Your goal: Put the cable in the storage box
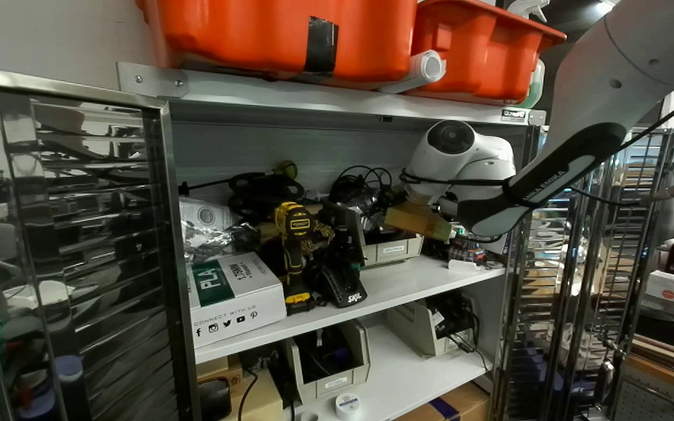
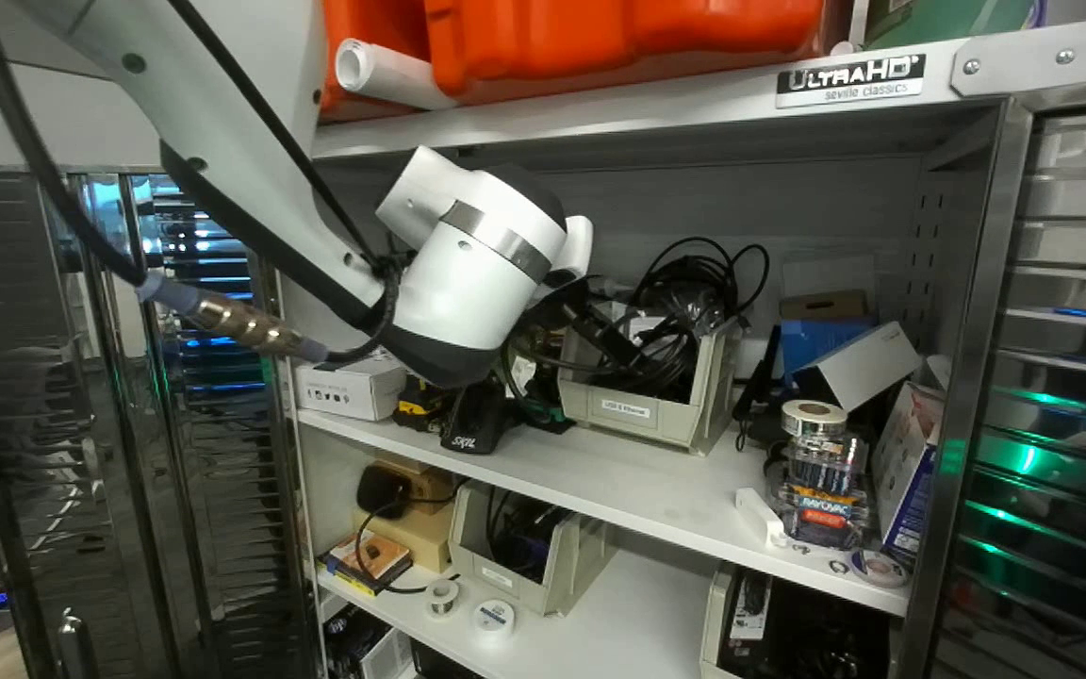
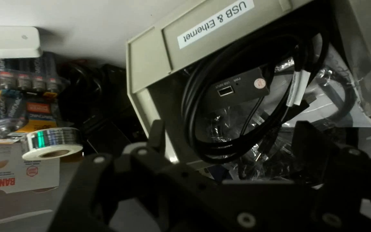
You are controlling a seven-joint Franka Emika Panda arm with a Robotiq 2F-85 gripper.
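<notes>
The storage box is a beige bin labelled "USB & Ethernet" [image 3: 216,24], on the middle shelf; its front also shows in both exterior views [image 1: 392,250] [image 2: 618,412]. A coiled black cable [image 3: 188,112] lies in the bin in the wrist view, over a grey USB device and clear plastic bags. Black cable loops also rise above the bin in an exterior view [image 2: 694,245]. My gripper [image 3: 230,125] is open, fingers wide apart over the bin. One finger overlaps the bin's side wall, the other the bagged contents. I see no cable gripped. The arm partly hides the gripper in the exterior views.
A yellow drill [image 1: 293,234], black SKIL item [image 1: 337,283] and white PLA box [image 1: 237,298] stand beside the bin. Batteries [image 2: 821,500] and a tape roll [image 2: 814,417] stand on its other side. The upper shelf [image 2: 656,113] is overhead; open metal doors [image 1: 97,263] flank the cabinet.
</notes>
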